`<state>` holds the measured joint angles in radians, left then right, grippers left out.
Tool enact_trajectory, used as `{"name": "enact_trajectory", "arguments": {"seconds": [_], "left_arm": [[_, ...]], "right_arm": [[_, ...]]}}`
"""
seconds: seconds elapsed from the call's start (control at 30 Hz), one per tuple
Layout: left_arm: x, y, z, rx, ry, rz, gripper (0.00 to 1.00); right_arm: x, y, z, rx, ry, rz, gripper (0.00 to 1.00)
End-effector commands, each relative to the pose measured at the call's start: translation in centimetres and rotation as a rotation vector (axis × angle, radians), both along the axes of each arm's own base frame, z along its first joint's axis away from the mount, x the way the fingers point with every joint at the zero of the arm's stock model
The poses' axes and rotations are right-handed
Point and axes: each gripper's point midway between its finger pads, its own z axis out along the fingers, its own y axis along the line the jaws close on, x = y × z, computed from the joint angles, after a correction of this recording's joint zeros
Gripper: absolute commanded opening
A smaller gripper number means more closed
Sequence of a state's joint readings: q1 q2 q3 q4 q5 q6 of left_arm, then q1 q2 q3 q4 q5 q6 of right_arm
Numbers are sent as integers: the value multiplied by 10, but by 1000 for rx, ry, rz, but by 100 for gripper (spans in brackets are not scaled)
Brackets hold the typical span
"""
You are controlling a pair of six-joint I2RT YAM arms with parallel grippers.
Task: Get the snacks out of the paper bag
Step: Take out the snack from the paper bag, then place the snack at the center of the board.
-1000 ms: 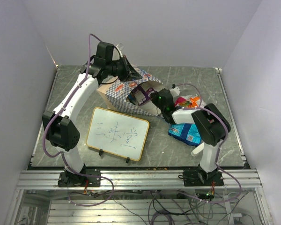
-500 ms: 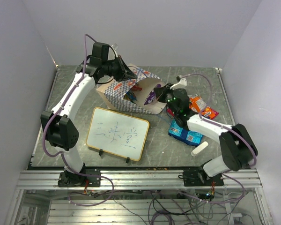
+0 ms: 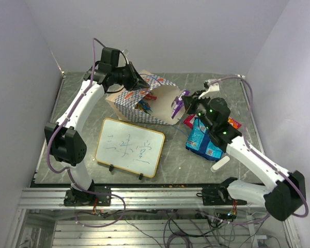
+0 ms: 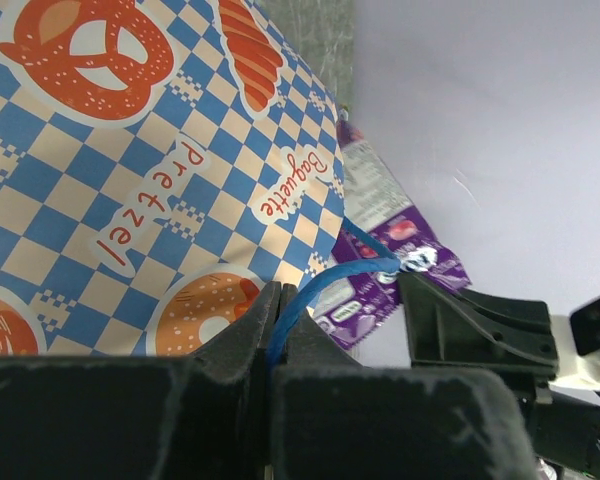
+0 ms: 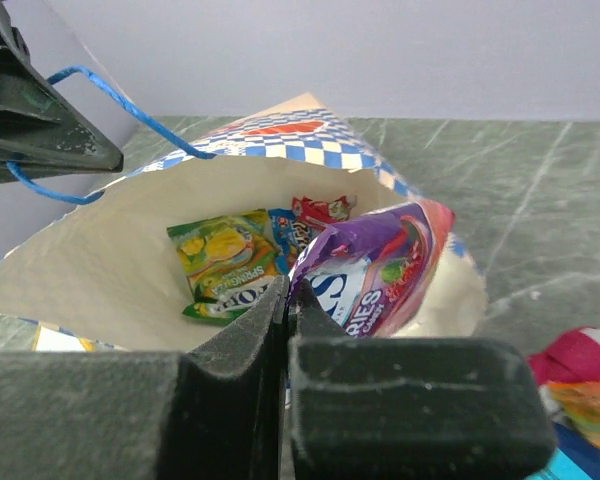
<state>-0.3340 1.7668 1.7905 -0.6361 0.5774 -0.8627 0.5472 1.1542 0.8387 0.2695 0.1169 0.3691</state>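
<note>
The paper bag [image 3: 139, 101] lies on its side with its mouth toward the right; it also shows in the left wrist view [image 4: 130, 170] and right wrist view [image 5: 110, 270]. My left gripper [image 3: 139, 82] is shut on the bag's blue cord handle [image 4: 315, 285], holding the mouth up. My right gripper [image 3: 182, 103] is shut on a purple snack packet [image 5: 380, 270], held just outside the bag's mouth [image 3: 176, 103]. Inside the bag lie a green packet [image 5: 225, 265], a blue packet [image 5: 288, 232] and a red one [image 5: 323, 210]. A blue-teal packet [image 3: 202, 142] and a red-orange packet [image 3: 230, 123] lie on the table.
A framed whiteboard [image 3: 130, 147] stands in front of the bag. A white eraser block [image 3: 220, 164] lies near the right arm. Grey walls close in the table on three sides.
My right gripper has drawn back out of the bag's mouth to the right with the purple packet. My left gripper keeps hold of the cord.
</note>
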Motion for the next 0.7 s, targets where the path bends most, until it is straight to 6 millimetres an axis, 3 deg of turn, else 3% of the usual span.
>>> {"name": "enact_trajectory", "arguments": {"seconds": [0.0,0.23,0.43,0.53,0.67], "left_arm": [[1,6,15,4,-47,12,7],[5,9,17,12,-57,11,7],[2,8,16,-1,-49,3,7],[2,9,17,3,-55,4,7],[4,7,18,-2,-60,3,7]], "right_arm": [[-17,-34,38,-101,-77,-83,0],[-44,-104,41,-199,-36,-336,0],[-69,-186,9,-401,181,-737,0],[-78,-202,-1,-469,226,-807,0],[-73,-202,-27,-544,313,-813,0]]}}
